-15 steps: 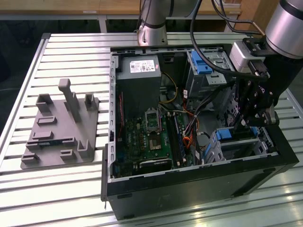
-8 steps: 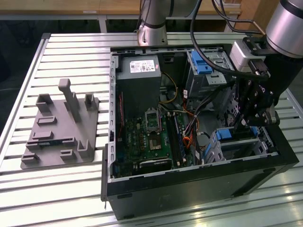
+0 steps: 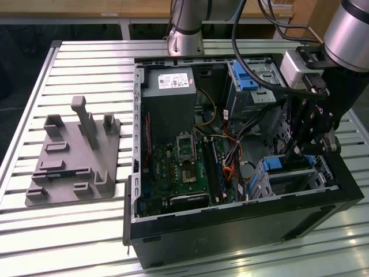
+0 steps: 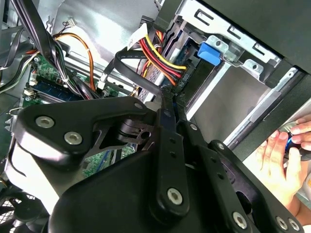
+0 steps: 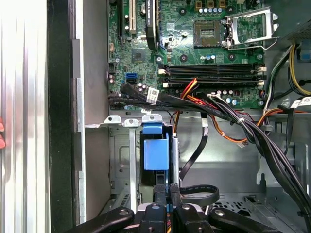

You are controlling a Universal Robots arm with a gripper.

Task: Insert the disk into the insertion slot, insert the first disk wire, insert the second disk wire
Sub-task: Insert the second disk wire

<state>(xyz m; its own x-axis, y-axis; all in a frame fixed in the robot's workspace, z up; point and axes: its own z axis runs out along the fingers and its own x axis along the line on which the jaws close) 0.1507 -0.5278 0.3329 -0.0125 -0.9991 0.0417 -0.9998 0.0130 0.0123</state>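
Note:
The disk sits inside the insertion slot (image 3: 316, 180), the grey metal cage at the case's corner on the exterior view's right. Its blue frame (image 3: 275, 164) shows at the cage mouth and in both wrist views (image 5: 155, 151) (image 4: 209, 52). My gripper (image 3: 300, 151) hangs right over that end of the disk. Its fingers (image 5: 159, 213) stand close together, shut on the end of a black flat wire (image 5: 192, 160) (image 4: 138, 75). A red, yellow and black wire bundle (image 4: 163, 58) reaches the disk's end beside the fingertips; whether it is plugged in is hidden.
The open black computer case (image 3: 230, 231) lies on a slatted metal table (image 3: 81, 63). Motherboard (image 3: 179, 167), power supply (image 3: 168, 98) and loose cable bundles (image 5: 252, 131) crowd the inside. A taller cage with a blue latch (image 3: 245, 75) stands behind. A grey fixture (image 3: 75, 156) lies at the exterior view's left. A person's hand (image 4: 282, 158) is beside the case.

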